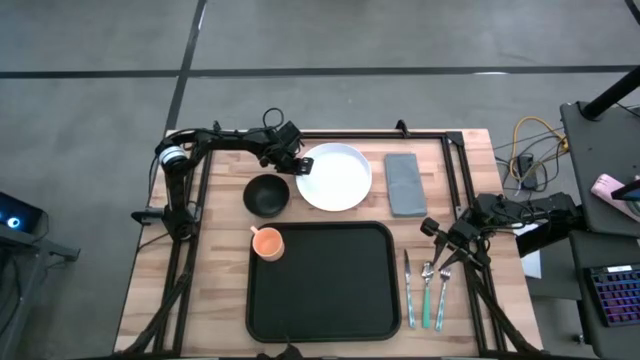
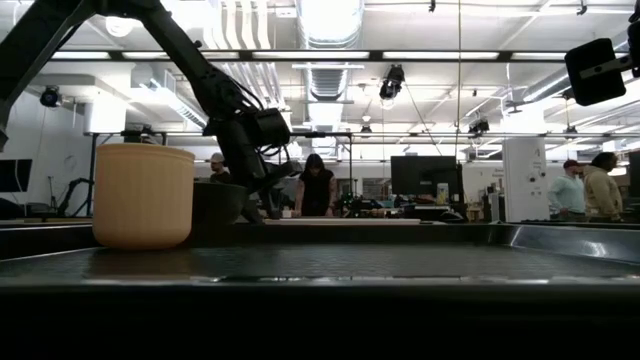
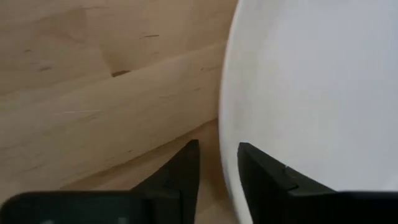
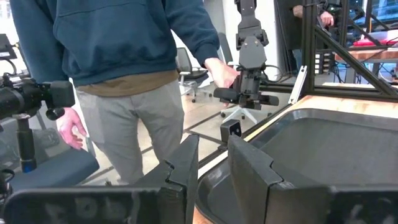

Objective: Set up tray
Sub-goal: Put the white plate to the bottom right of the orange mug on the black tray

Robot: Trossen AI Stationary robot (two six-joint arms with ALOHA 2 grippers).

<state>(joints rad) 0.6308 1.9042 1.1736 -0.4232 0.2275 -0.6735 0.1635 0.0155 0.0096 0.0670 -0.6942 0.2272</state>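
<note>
The tray (image 1: 322,282) lay at the near middle of the wooden table (image 1: 218,290), bare inside but for the orange cup (image 1: 266,243) in its far-left corner. Both grippers were clear of it. The left gripper (image 1: 301,166) was beyond the tray at the left edge of the white plate (image 1: 335,177), next to the black bowl (image 1: 266,195). The right gripper (image 1: 435,230) sat to the tray's right, above the cutlery (image 1: 426,290) and apart from it.

Only the left wrist view showed the grip: the left gripper's fingers (image 3: 180,180) stood a narrow gap apart, straddling the plate's rim (image 3: 225,149), though whether they were pressing on it could not be made out. The right wrist view showed the right gripper's fingers (image 4: 249,168) parted on nothing, the tray's rim (image 4: 249,134) past them and a person in a blue hooded top (image 4: 124,37) beyond the table.

In the low view the cup hid part of the bowl, and the plate was barely visible. The grey napkin (image 1: 405,183) showed only from above.
</note>
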